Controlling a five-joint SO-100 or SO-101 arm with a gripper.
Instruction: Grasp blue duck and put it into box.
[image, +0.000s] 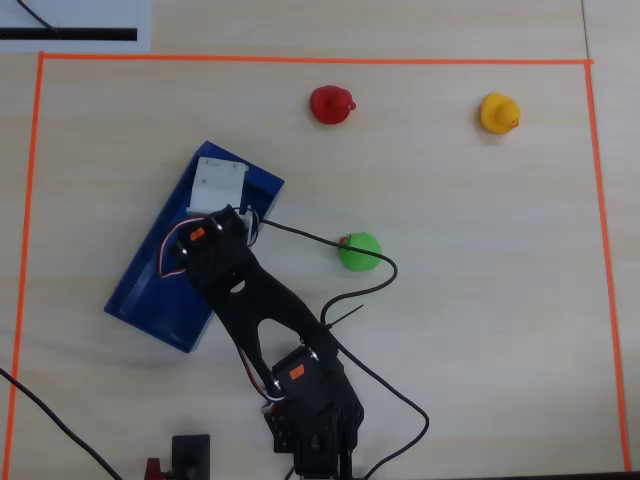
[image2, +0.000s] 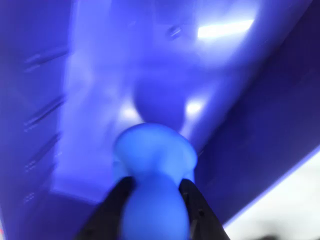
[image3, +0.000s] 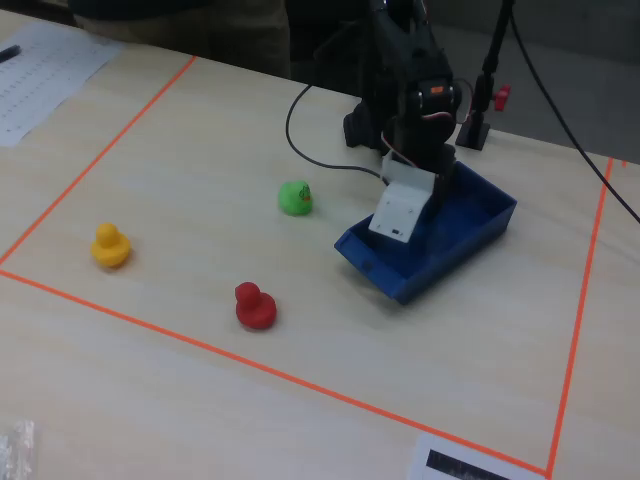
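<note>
The arm is reaching down into the box (image3: 470, 235), so the step in hand looks like the release, and doing it well should mean keeping the wrist over the middle of the floor, away from the low walls, bringing the toy low so it does not bounce, then parting the fingers gently and lifting straight up so nothing drags it back out. In the wrist view the pincer (image2: 155, 200) is gripping the blue duck (image2: 155, 165): the two dark fingers (image2: 112, 210) are pressing against the duck's head on either side, parted only as far as the toy's width, with the rounded body sticking out past the tips. Behind it the glossy blue inside of the box is filling nearly the whole view, blurred, so I cannot tell whether the duck is touching the floor or hanging just above it. From overhead the wrist is covering the duck, sitting over the middle of the box (image: 150, 290). The green duck (image: 359, 250), red duck (image: 330, 104) and yellow duck (image: 498, 112) are standing on the table (image: 480, 330), all outside the box.
</note>
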